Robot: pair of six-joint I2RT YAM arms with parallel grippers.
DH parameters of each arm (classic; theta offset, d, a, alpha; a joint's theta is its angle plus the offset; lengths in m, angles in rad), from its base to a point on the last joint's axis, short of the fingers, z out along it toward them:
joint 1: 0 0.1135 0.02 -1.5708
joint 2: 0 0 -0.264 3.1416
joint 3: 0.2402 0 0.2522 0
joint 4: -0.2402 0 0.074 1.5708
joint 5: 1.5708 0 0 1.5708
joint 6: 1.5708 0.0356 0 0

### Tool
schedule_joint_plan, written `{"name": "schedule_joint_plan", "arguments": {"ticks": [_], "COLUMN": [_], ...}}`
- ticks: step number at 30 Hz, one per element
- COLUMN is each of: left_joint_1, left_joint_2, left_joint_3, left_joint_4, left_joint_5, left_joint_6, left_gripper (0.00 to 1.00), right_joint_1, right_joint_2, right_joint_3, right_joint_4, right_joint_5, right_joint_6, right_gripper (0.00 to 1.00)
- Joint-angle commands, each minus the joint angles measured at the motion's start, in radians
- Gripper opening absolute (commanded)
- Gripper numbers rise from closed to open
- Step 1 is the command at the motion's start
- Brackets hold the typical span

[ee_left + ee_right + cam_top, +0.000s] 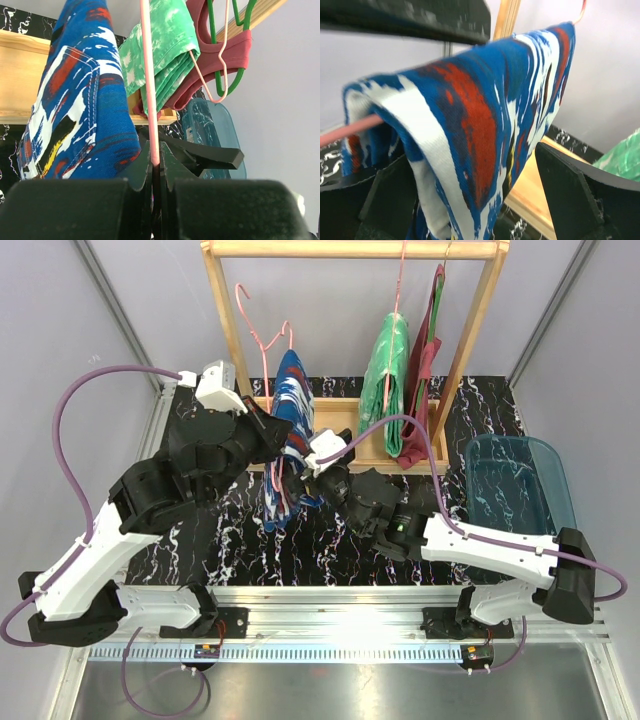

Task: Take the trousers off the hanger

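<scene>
The dark blue trousers (292,425) with white and red streaks hang folded over a pink hanger (263,345) that is off the wooden rack (350,249). My left gripper (270,438) is shut on the hanger's rod (152,125), with the trousers (80,100) just left of its jaws. My right gripper (300,480) is open, its fingers (570,190) on either side of the hanging fold (485,130). The green trousers (393,380) hang on another pink hanger on the rack and also show in the left wrist view (160,55).
A maroon sleeveless top (430,360) on a green hanger hangs at the rack's right end. A teal plastic bin (540,472) stands on the table at the right. The rack's wooden base (345,410) lies behind the grippers.
</scene>
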Motion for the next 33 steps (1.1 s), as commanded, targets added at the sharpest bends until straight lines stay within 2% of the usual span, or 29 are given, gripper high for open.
{"name": "schedule_joint_plan", "arguments": {"ticks": [1,2,4,6,7,10,11,13,14,17,18,26,33], "left_joint_1": [-0.007,-0.007,-0.006,-0.007,-0.007,-0.007,-0.007,-0.006,-0.007,-0.007,-0.007,-0.006,-0.007], "left_joint_2": [-0.021,-0.021,-0.019,-0.019,-0.021,-0.032,-0.038,-0.042,-0.036,-0.021,-0.025,-0.156,-0.242], "left_joint_3": [0.037,0.037,0.040,0.043,0.044,0.045,0.040,0.049,0.060,0.092,0.084,-0.184,-0.322], "left_joint_4": [0.204,0.199,0.183,0.169,0.158,0.123,0.121,0.098,0.083,0.003,-0.014,-0.042,-0.048], "left_joint_5": [0.000,0.006,0.017,0.041,0.046,0.037,0.032,0.021,0.018,-0.011,-0.046,-0.140,-0.158], "left_joint_6": [-0.010,-0.008,0.007,0.023,0.030,0.047,0.055,0.084,0.095,0.128,0.129,0.076,0.017], "left_gripper": [0.00,0.00,0.00,0.00,0.00,0.00,0.00,0.00,0.00,0.00,0.00,0.00,0.00], "right_joint_1": [0.010,0.008,0.008,0.007,0.008,0.008,0.005,0.005,0.004,0.002,0.004,-0.021,-0.047], "right_joint_2": [-0.002,0.001,0.007,0.010,0.016,0.024,0.026,0.018,0.015,-0.002,-0.008,-0.004,0.010], "right_joint_3": [-0.006,-0.008,-0.012,-0.012,-0.011,-0.002,0.000,0.009,0.015,0.049,0.072,0.240,0.461], "right_joint_4": [0.189,0.207,0.253,0.281,0.302,0.302,0.301,0.269,0.257,0.214,0.189,0.148,0.077], "right_joint_5": [-0.041,-0.028,-0.020,-0.006,-0.006,-0.015,-0.020,-0.037,-0.047,-0.046,-0.048,0.058,0.127], "right_joint_6": [-0.052,-0.069,-0.138,-0.183,-0.230,-0.319,-0.340,-0.389,-0.400,-0.434,-0.449,-0.532,-0.574], "right_gripper": [0.98,0.97,0.88,0.85,0.76,0.61,0.50,0.39,0.26,0.10,0.00,0.00,0.00]}}
